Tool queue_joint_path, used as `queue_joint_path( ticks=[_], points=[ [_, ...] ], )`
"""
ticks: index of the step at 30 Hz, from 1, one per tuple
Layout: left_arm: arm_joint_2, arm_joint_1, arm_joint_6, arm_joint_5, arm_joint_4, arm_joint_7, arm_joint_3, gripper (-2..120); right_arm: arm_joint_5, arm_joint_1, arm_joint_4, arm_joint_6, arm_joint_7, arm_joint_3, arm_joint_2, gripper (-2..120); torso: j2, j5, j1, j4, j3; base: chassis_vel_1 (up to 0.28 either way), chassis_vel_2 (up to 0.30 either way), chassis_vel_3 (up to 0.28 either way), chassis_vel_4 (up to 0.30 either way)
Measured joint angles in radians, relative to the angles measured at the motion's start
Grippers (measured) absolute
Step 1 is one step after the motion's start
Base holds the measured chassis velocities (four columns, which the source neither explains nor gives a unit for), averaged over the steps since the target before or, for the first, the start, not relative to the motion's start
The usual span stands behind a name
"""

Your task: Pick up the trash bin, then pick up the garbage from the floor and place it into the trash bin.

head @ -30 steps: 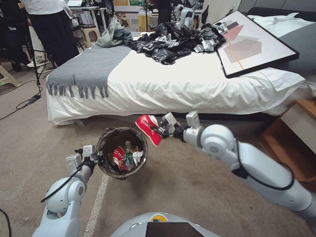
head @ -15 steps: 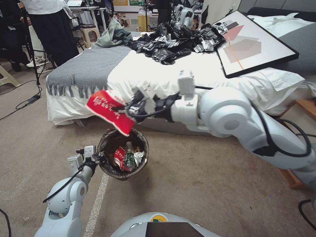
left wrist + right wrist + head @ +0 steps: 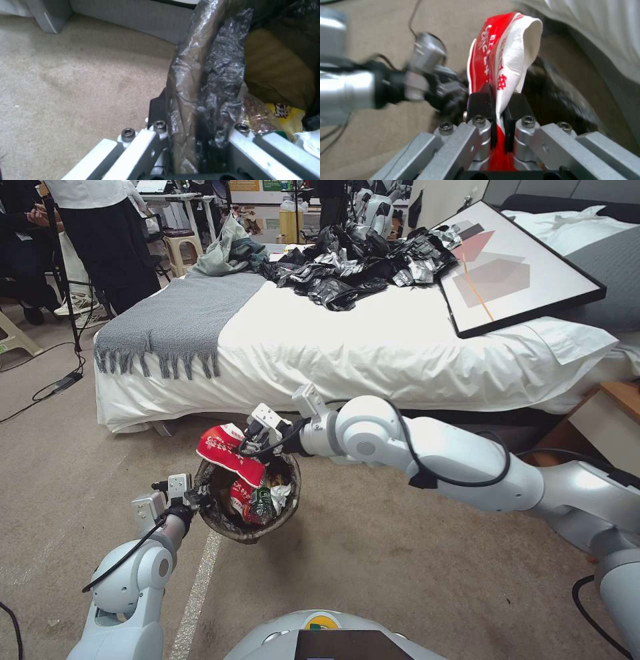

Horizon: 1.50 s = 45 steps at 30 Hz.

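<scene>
— Left side first?
— Left gripper [image 3: 190, 499] low above the beige carpet [image 3: 400, 567], forearm angled up and forward, pads clamped on the near-left rim of the small round dark brown trash bin with dark crinkled bag liner [image 3: 248, 492]. Held off the floor, just in front of the white-sheeted bed [image 3: 373, 347].
— Inside the bin?
— Clear bottle with green label [image 3: 260, 502], red-and-white packet, white tissue, yellow wrapper [image 3: 286, 116] with red print too small to read.
— And to the right?
— Right gripper [image 3: 255, 441] reaching across from the right, elbow bent, wrist tipped down over the bin's far rim, pads pinching a crumpled red-and-white snack bag [image 3: 230, 452]. Hanging over the bin's mouth, above the rim.
— Lettering?
— White characters on red, not legible.
</scene>
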Motion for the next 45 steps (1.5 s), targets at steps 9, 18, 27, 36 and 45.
queue_joint_path(
  ticks=[9,18,27,36,45],
  points=[
    [-0.009,-0.004,0.0,0.007,0.015,0.001,0.0,0,-0.035,-0.035,-0.094,0.007,-0.015,-0.02,0.042,4,0.0,-0.0001,0.0,0.0,0.0,0.0,0.0,0.0,0.0],
    [-0.014,-0.006,0.0,0.009,0.016,0.002,-0.005,0,-0.021,-0.05,-0.117,0.029,0.009,-0.018,0.086,37,0.0,-0.0001,0.0,0.0,0.0,0.0,0.0,0.0,0.0],
    [-0.011,-0.011,0.0,0.007,0.013,0.003,-0.011,0,-0.013,-0.061,-0.115,0.034,0.024,-0.004,0.08,68,0.0,0.0001,0.0,0.0,0.0,0.0,0.0,0.0,0.0],
    [-0.003,-0.016,0.0,0.005,0.015,0.003,-0.014,0,0.019,-0.061,-0.056,0.027,0.048,0.063,0.038,97,0.0,0.0001,0.0,0.0,0.0,0.0,0.0,0.0,0.0],
    [0.004,-0.01,0.0,-0.002,0.001,0.004,-0.02,0,-0.225,-0.127,0.071,0.076,0.077,0.342,-0.051,100,0.0,-0.0001,0.0,0.0005,0.0,0.0,0.0,0.0,0.0]
  ],
)
